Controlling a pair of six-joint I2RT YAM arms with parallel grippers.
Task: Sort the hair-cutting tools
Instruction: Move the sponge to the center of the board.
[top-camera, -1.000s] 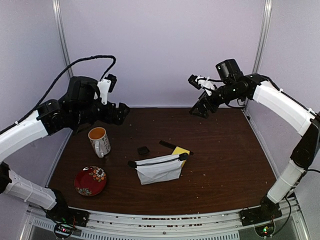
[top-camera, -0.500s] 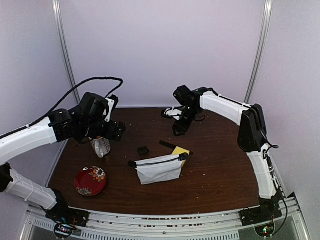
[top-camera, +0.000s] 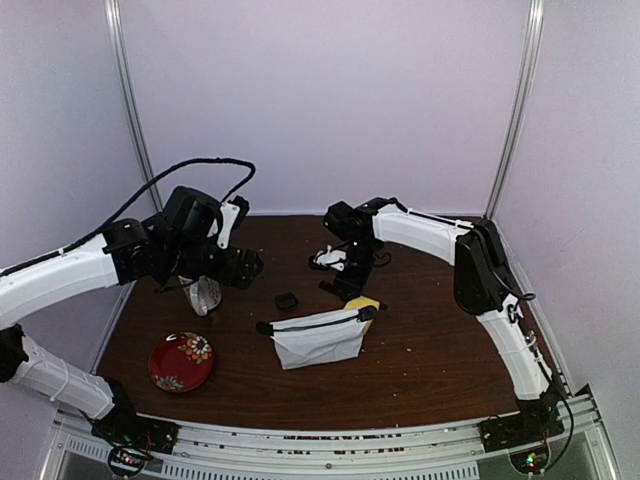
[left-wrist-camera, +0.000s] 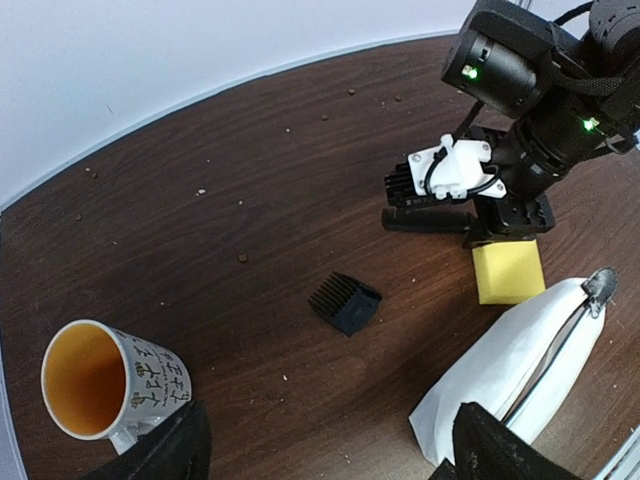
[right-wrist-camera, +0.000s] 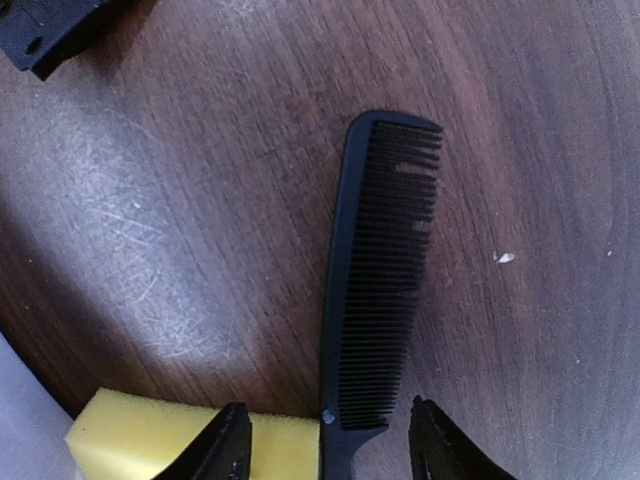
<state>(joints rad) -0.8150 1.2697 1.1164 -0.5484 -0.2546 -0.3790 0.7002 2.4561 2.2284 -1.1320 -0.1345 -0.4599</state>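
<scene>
**Top view.** The right gripper (top-camera: 350, 287) is low over the comb (top-camera: 332, 289), just beside the sponge (top-camera: 362, 302) and behind the pouch (top-camera: 318, 340). From here I cannot tell how its jaws stand. The left gripper (top-camera: 245, 268) hangs near the mug (top-camera: 203, 293). The plate (top-camera: 181, 361) carries nothing. The pouch looks zipped, so its content is hidden. I see no scissors and no trimmer on the table (top-camera: 440, 330).

**Left wrist view.** The left fingers (left-wrist-camera: 185, 450) are wide apart and hold nothing. The mug (left-wrist-camera: 100, 385) is empty inside. The black piece (left-wrist-camera: 345, 302) lies alone between the mug and the sponge (left-wrist-camera: 508, 272). If this arm goes down carelessly, I think it could knock the mug over.

**Right wrist view.** The comb (right-wrist-camera: 380, 260) lies flat, with its middle between the right fingers (right-wrist-camera: 228, 445). They stand apart, one on each side, and do not touch it. The sponge (right-wrist-camera: 150, 440) sits right against the handle. I see two risks here:
- The jaws may pinch the sponge together with the comb.
- The thin comb may slip or swing.
</scene>
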